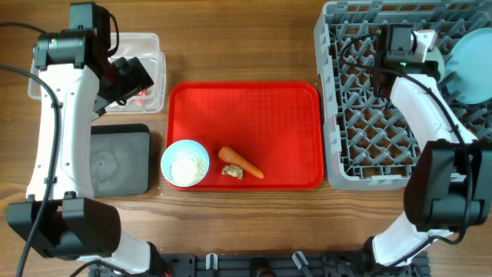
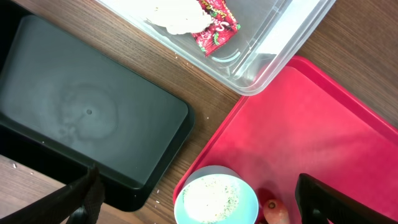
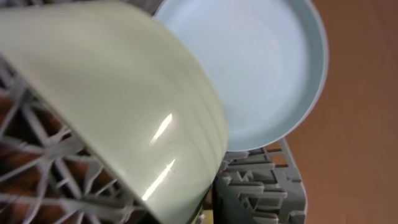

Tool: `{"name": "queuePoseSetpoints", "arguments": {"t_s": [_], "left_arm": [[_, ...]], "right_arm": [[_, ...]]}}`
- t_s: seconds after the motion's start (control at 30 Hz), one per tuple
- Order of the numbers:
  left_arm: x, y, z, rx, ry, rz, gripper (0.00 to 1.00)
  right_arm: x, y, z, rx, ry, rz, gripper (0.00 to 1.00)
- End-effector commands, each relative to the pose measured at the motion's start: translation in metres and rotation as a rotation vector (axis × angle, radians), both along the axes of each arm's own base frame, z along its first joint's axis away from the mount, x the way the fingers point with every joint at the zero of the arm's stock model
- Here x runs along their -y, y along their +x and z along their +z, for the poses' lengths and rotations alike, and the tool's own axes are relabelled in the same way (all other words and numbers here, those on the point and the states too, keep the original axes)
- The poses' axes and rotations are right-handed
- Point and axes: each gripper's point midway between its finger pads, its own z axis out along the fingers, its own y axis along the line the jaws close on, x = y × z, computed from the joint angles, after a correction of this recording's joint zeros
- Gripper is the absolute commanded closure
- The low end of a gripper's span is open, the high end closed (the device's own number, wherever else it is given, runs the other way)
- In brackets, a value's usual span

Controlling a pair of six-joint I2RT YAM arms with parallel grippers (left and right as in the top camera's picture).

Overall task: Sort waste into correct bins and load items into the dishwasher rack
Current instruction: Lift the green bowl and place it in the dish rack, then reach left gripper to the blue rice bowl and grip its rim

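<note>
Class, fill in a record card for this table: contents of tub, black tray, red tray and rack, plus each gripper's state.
tub: wrapper, napkin
black tray: nothing in it
red tray: bowl of rice, carrot, scrap
rack: plate at right side; cup over the pegs
left gripper: open, empty
right gripper: over the rack; fingers hidden, state unclear

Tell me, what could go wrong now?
The pale yellow cup is close beside the light blue round plate at the grey plastic pegged rack, so they might knock together. The small light blue bowl on the flat red plastic tray holds white rice grains; lifting it tilted could spill them.
</note>
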Motion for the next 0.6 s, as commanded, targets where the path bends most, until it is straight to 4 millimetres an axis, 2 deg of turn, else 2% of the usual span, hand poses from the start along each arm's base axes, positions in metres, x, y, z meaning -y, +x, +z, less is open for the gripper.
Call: {"name": "queuePoseSetpoints", "arguments": {"t_s": [0.0, 0.17, 0.23, 0.3, 0.33, 0.5, 0.57], "left_arm": [[0.002, 0.000, 0.005, 0.017, -0.010, 0.003, 0.00], [0.002, 0.000, 0.005, 0.017, -0.010, 0.003, 0.00], [0.002, 0.000, 0.005, 0.017, -0.010, 0.003, 0.00], [0.002, 0.000, 0.005, 0.017, -0.010, 0.003, 0.00], [0.002, 0.000, 0.005, 0.017, -0.010, 0.003, 0.00], [0.008, 0.001, 0.005, 0.018, -0.043, -0.004, 0.00], [0.011, 0.001, 0.005, 0.017, -0.050, -0.012, 0.00]], "right_arm": [[-0.019, 0.001, -0.017, -0.057, 0.032, 0.046, 0.69], [-0.036, 0.000, -0.027, -0.095, 0.115, 0.105, 0.66], [-0.052, 0.001, -0.032, -0.095, 0.234, 0.168, 0.64], [-0.065, 0.001, -0.028, -0.076, 0.319, 0.216, 0.61], [-0.072, 0.002, -0.023, -0.058, 0.355, 0.240, 0.60], [-0.112, 0.001, 0.021, 0.065, 0.521, 0.396, 0.36], [-0.139, -0.004, 0.040, 0.108, 0.647, 0.500, 0.29]]}}
